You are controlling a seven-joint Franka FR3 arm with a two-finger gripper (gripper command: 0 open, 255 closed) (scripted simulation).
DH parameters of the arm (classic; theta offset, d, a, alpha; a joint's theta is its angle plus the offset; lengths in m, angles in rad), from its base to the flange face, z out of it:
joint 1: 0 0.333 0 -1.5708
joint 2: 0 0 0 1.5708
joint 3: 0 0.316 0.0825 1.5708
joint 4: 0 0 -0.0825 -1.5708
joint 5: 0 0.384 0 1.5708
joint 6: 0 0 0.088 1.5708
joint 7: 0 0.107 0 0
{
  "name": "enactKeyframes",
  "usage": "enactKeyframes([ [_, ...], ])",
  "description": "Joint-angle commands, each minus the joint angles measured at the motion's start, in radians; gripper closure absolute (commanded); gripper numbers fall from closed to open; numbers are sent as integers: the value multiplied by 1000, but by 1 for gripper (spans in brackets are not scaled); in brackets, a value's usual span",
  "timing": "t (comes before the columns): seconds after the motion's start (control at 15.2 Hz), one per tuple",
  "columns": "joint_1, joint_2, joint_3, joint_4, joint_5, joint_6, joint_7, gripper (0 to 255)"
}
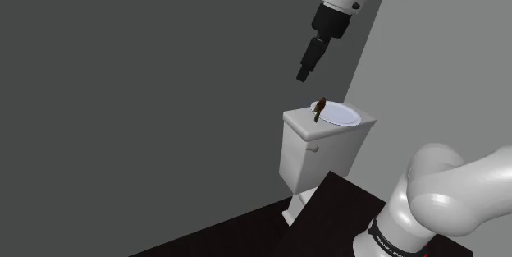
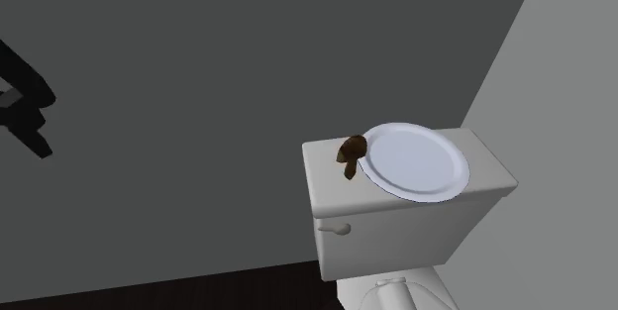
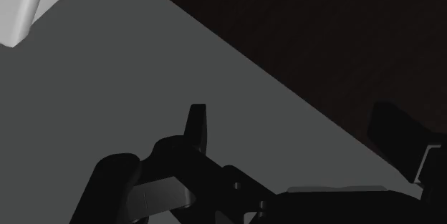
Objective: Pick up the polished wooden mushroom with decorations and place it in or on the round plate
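Wide grey wall (image 1: 123, 91) on the shoulder view's left, with plenty of open room in front of it. Now the gripper (image 1: 303, 75), hanging in free air above and a little left of the toilet tank (image 1: 324, 150), well clear of its top. On the wrist view the fingers (image 3: 197, 126) stand wide apart, nothing between them. Just below, the dark brown mushroom (image 1: 320, 109) sits right at the left rim of the round white plate (image 1: 343, 115); on the rim or just beside it, I can't tell. The plate covers most of the tank lid (image 1: 297, 121), its rim close to the lid's right edge, near the lighter wall (image 1: 459, 66).
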Motion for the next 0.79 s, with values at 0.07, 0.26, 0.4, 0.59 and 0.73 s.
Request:
enactKeyframes([
  [0.07,-9,1,-17,-15,-8,19,-12,0],
  [0.26,-38,9,-67,-57,-31,78,-46,0],
  [0.4,-57,19,-102,-80,-46,118,-70,0],
  [0.59,-85,42,-154,-108,-67,179,-105,0],
  [0.73,-104,62,-190,-123,-79,221,-128,0],
])
